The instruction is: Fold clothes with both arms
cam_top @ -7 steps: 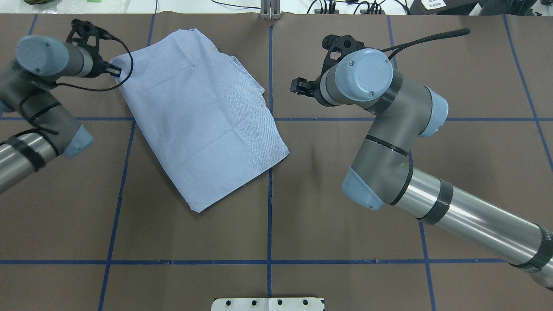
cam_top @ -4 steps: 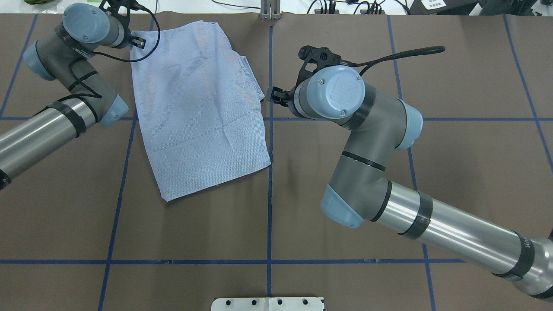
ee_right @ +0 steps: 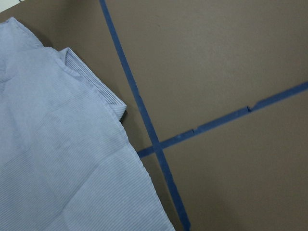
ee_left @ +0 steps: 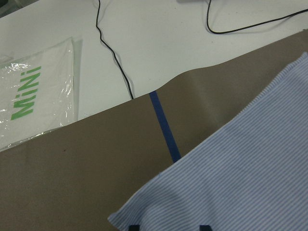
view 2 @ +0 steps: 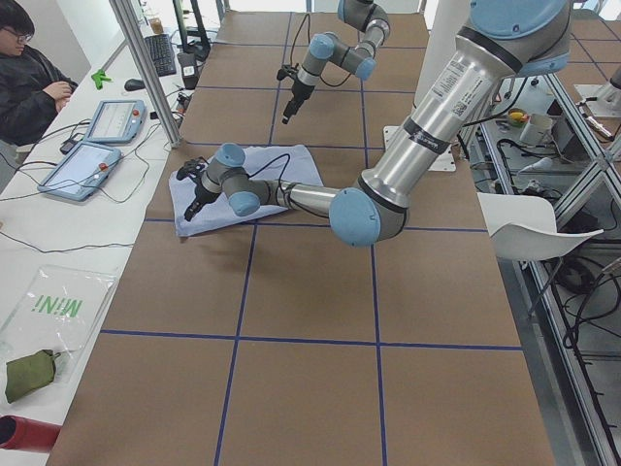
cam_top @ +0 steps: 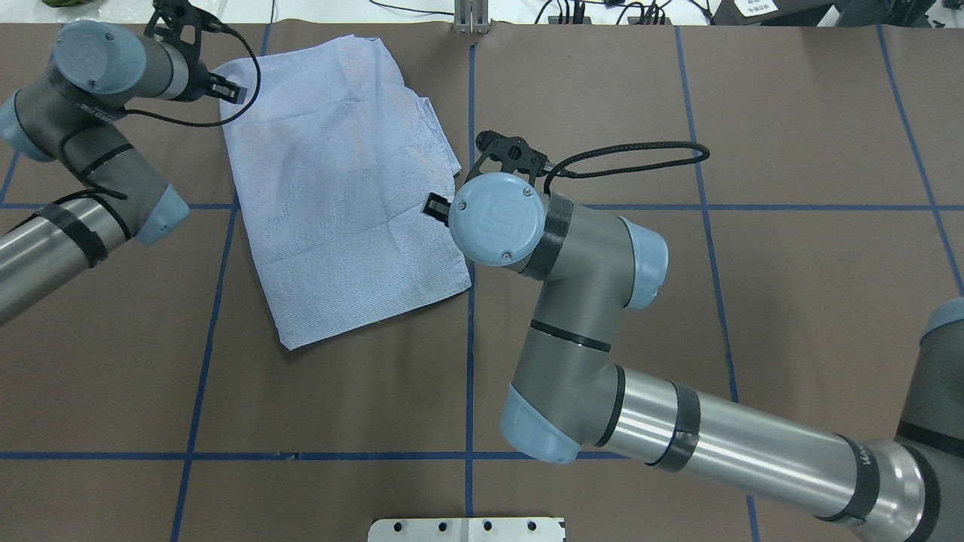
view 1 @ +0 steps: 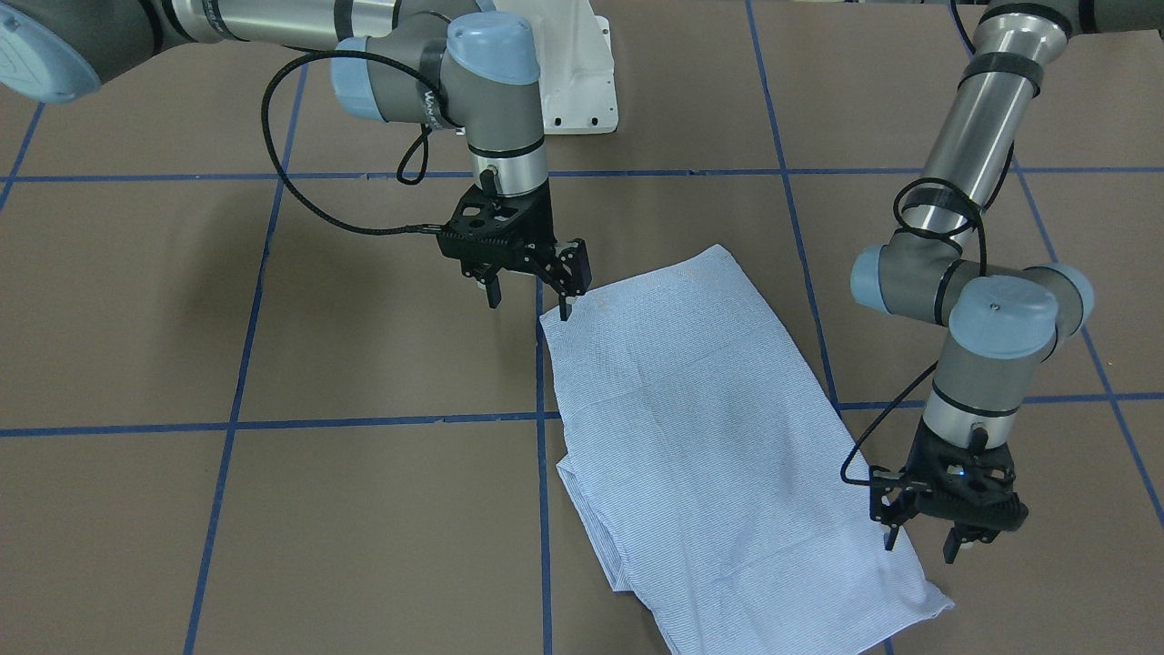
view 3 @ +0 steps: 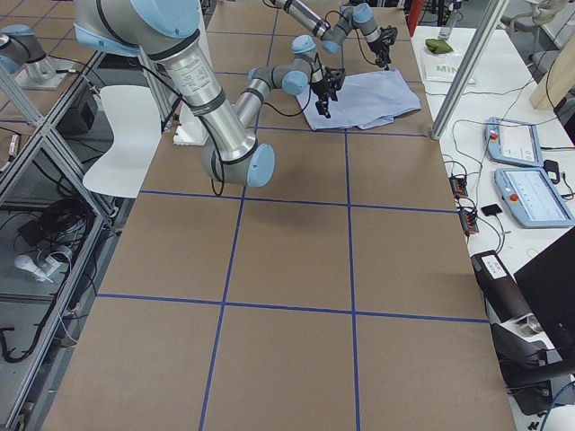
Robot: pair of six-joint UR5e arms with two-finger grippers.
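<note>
Shirt, already doubled into a rough rectangle, lies flat on the tabletop. It sits on the robot's left of the blue tape cross, with one long edge running close beside that cross.

It looks like thin woven cotton: light, limp and a little slick against itself. It should sag from whatever points hold it, and its stacked layers could slide apart. The safest holds appear to be the corners or a firm hem, with a pinch deep enough to catch every layer.

The right claw hangs with its fingers apart right by the tape cross. One fingertip is at the shirt's corner there and the other is over bare tabletop, so nothing is gripped.

The left claw is well away from the cross, at the shirt's far corner. Its fingers are also spread, and the wrist view shows the striped corner lying between the fingertips. Whether they touch the cloth I cannot tell.
</note>
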